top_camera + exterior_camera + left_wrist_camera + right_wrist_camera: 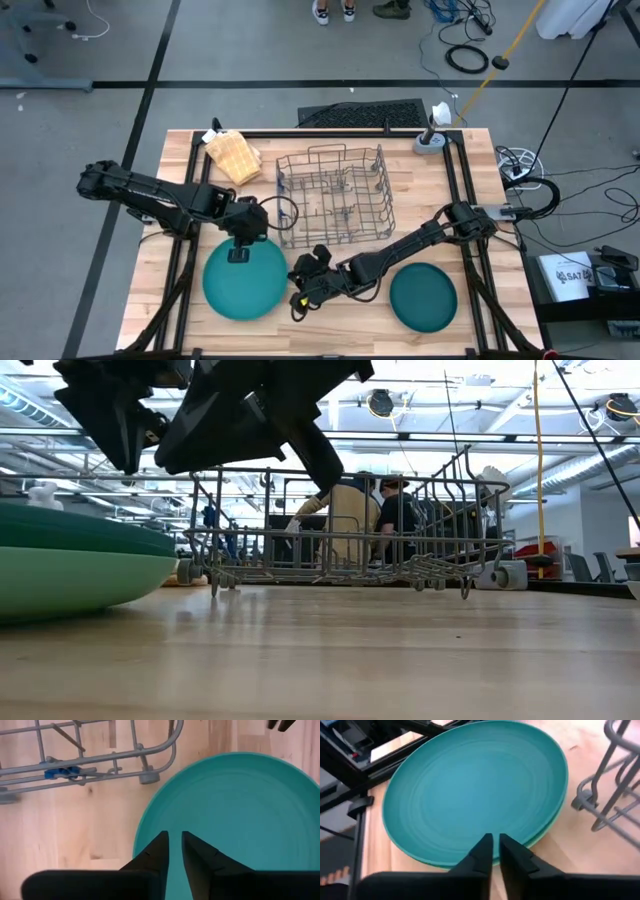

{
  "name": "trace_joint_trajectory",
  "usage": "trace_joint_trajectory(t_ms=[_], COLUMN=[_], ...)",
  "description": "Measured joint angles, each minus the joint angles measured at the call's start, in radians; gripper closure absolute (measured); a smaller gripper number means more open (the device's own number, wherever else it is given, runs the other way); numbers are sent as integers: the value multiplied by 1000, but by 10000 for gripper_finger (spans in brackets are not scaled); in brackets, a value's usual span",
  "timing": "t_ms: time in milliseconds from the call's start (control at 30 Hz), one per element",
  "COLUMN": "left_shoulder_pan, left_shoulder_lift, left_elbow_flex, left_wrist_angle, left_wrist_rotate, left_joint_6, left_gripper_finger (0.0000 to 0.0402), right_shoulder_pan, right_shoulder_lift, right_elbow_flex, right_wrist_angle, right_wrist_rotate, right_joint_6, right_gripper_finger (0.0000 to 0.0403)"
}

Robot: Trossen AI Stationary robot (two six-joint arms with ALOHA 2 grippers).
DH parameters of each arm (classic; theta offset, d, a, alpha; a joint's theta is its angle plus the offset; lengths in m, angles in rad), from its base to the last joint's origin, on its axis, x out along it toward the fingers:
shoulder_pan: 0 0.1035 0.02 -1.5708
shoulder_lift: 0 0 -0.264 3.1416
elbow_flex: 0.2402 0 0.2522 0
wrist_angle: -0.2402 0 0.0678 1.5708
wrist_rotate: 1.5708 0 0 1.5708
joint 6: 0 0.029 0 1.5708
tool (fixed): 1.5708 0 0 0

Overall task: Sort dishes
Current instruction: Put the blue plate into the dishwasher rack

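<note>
- A large teal plate (245,280) lies flat on the wooden table (480,200), toward the front left, just in front of the grey wire rack (335,195).
- In the right wrist view a paler green rim (547,827) shows under the teal plate's edge, so it appears to rest on a second dish; the low view shows a dark teal layer over a light green one (80,575) at the left.
- A smaller, darker teal plate (423,297) sits alone at the front right of the table, well apart from the large one.
- The left gripper (240,243) hangs over the back edge of the large teal plate, next to the rack's front left corner; its fingers (152,852) stand nearly together with only a narrow slit between them, gripping nothing.
- The right gripper (300,285) reaches across to the right edge of the same large plate; its fingers (517,852) are likewise drawn almost together over the rim, with nothing between them.
- The wire rack stands empty in the middle of the table.
- A tan waffle-textured lump (232,155) lies at the back left, beside the rack.
- Beyond the table, the low view shows people (385,510) in the room behind.
</note>
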Motion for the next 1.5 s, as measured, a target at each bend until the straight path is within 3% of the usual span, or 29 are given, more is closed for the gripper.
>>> trace_joint_trajectory(t_ms=[267, 433, 733, 900, 1500], left_shoulder_pan=[0, 0, 0, 0, 0], left_shoulder_lift=[0, 0, 0, 0, 0], left_elbow_flex=[0, 0, 0, 0, 0], left_wrist_angle=[-7, -8, -10, -9, 15], left_wrist_rotate=[82, 82, 82, 82, 82], left_joint_6=[34, 28, 25, 26, 27], left_gripper_finger=[350, 350, 350, 350, 350], right_shoulder_pan=[35, 33, -19, -21, -43], right_shoulder_lift=[75, 102, 106, 106, 118], right_elbow_flex=[0, 17, 18, 18, 19], right_wrist_angle=[220, 251, 206, 184, 154], right_wrist_rotate=[-99, -105, -271, -309, -333], right_joint_6=[-560, -816, -897, -960, -1073], right_gripper_finger=[241, 213, 243, 249, 254])
